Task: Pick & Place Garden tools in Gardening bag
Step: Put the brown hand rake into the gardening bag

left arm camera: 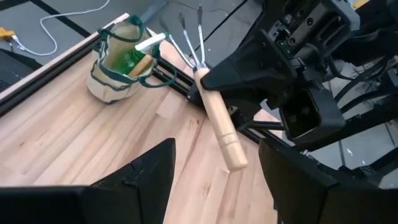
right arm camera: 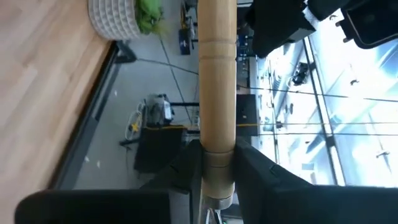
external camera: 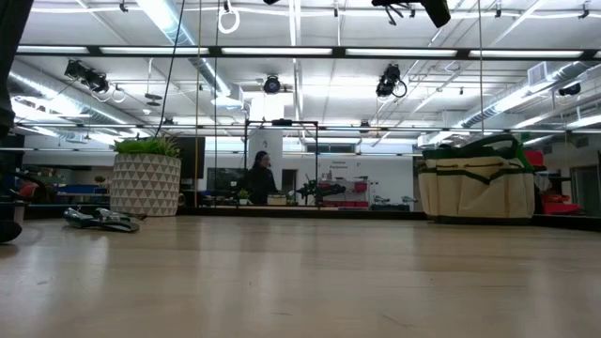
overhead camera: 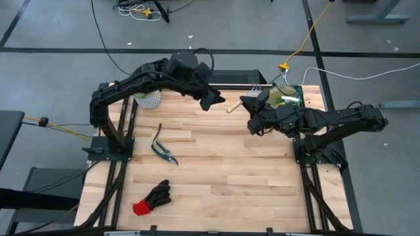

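Observation:
My right gripper [overhead camera: 252,106] is shut on a wooden-handled hand rake [left arm camera: 219,118] with metal prongs [left arm camera: 191,37], held above the table's far middle. My left gripper [overhead camera: 215,99] is open. Its fingers [left arm camera: 149,180] are still short of the handle's free end [left arm camera: 235,160]. The beige gardening bag [overhead camera: 289,97] stands at the far right. It holds a green spray bottle [left arm camera: 127,59] and another wooden handle [left arm camera: 140,64]. Pruning shears [overhead camera: 164,151] and a black glove with a red cuff [overhead camera: 152,198] lie on the table. My right gripper pinches the rake's wooden handle at its prong end [right arm camera: 217,146] between its two fingers [right arm camera: 186,171]. It comes from the table's right side. The rake is lifted clear of the table. Its free handle end points toward my left gripper and its prongs toward the bag.
A leafy plant in a white patterned pot [overhead camera: 148,99] stands at the far left, behind my left arm. It also shows in the low view [external camera: 146,183], as does the bag [external camera: 474,183]. Bare wooden tabletop [overhead camera: 230,170] lies between the shears, the glove and the right arm's base.

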